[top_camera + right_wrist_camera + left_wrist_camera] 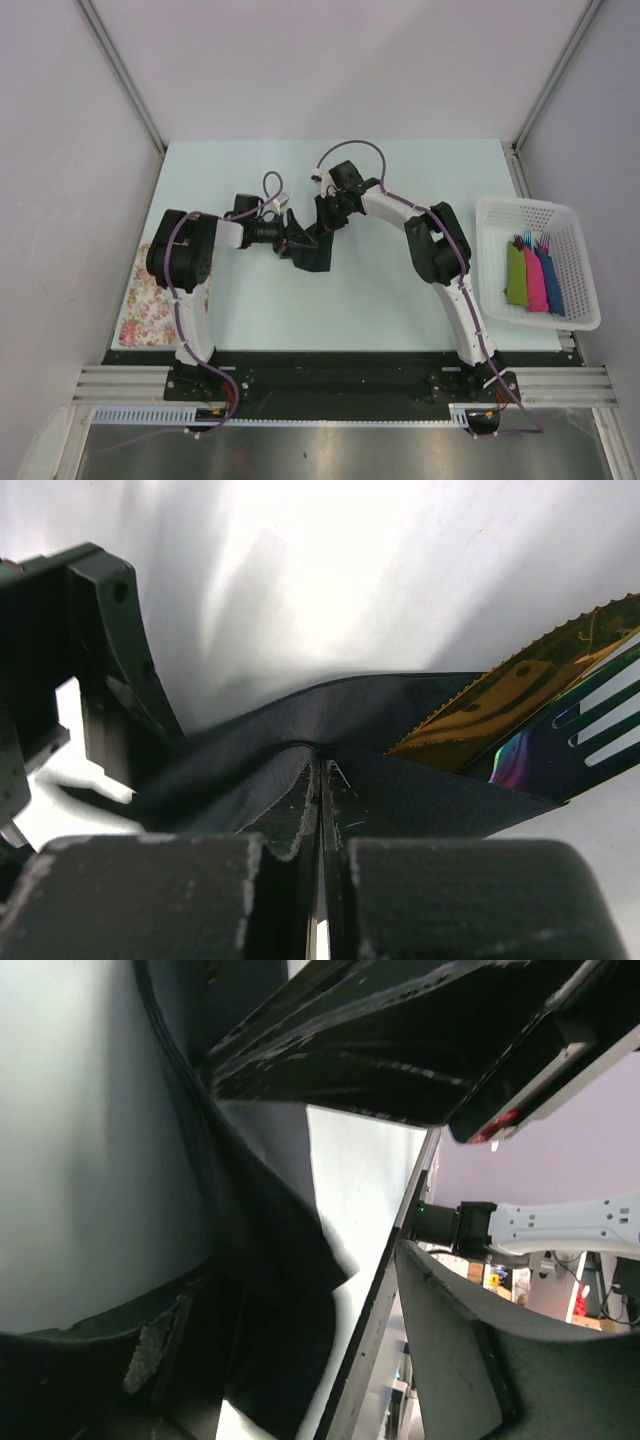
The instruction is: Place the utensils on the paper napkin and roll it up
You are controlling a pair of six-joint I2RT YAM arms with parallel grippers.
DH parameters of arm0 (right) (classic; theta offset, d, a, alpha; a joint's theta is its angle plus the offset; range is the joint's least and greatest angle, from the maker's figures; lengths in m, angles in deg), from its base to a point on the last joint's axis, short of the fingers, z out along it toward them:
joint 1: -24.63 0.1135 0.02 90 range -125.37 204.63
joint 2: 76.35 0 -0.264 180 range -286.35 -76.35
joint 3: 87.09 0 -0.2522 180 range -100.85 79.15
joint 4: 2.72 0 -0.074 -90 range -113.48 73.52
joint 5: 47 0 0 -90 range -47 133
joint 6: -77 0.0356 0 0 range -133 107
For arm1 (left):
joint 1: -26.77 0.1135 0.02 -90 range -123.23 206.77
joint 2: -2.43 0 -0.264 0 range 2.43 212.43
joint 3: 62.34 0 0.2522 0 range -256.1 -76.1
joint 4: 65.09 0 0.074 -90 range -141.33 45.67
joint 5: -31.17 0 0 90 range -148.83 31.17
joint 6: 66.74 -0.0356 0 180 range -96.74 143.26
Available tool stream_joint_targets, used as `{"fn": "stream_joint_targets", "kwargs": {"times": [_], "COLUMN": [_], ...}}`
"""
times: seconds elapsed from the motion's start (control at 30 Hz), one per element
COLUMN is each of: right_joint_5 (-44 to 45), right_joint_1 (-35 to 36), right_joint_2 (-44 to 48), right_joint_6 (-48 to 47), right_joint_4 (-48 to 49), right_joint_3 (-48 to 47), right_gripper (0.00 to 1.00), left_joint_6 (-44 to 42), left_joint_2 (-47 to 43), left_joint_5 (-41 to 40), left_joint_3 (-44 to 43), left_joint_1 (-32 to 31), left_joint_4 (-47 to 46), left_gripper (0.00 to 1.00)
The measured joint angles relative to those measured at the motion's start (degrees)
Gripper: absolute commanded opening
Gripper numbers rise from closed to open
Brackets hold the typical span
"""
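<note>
A floral pink-and-cream patterned cloth (148, 290) is seen at the near left of the pale table (400, 300). A white perforated plastic basket (490, 225) with green, pink and blue bundles (533, 275) is seen at the right edge. Farther in, at mid-table, the thin black paper napkin (420, 805) is pinched in the fully closed right gripper (320, 765). The utensils (520, 690), a gold serrated knife and a rainbow-sheened fork, are tucked in its fold. The left gripper (293, 236) is held wide apart at the napkin's left edge, with nothing seen clamped.
</note>
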Motion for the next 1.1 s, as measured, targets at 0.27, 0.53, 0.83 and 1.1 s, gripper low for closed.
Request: {"fn": "stream_joint_targets", "kwargs": {"times": [0.27,0.53,0.83,1.1], "right_joint_5": [0.00,0.00,0.00,-0.02], "right_joint_1": [0.00,0.00,0.00,0.00], "right_joint_2": [0.00,0.00,0.00,0.00], "right_joint_6": [0.02,0.02,0.04,0.02], "right_joint_4": [0.02,0.02,0.02,0.02], "right_joint_3": [0.00,0.00,0.00,0.00], "right_gripper": [0.01,0.01,0.01,0.01], "left_joint_6": [-1.14,-9.44,-12.68,-17.62], "left_joint_2": [-0.35,-4.09,-6.58,-6.58], "left_joint_5": [-3.23,-6.73,-6.88,-9.55], "left_joint_3": [-0.48,-3.58,-3.98,-6.73], "left_joint_1": [-1.09,-1.38,-1.60,-3.63], "left_joint_4": [0.48,8.24,12.33,18.97], "left_gripper": [0.67,0.59,0.65,0.70]}}
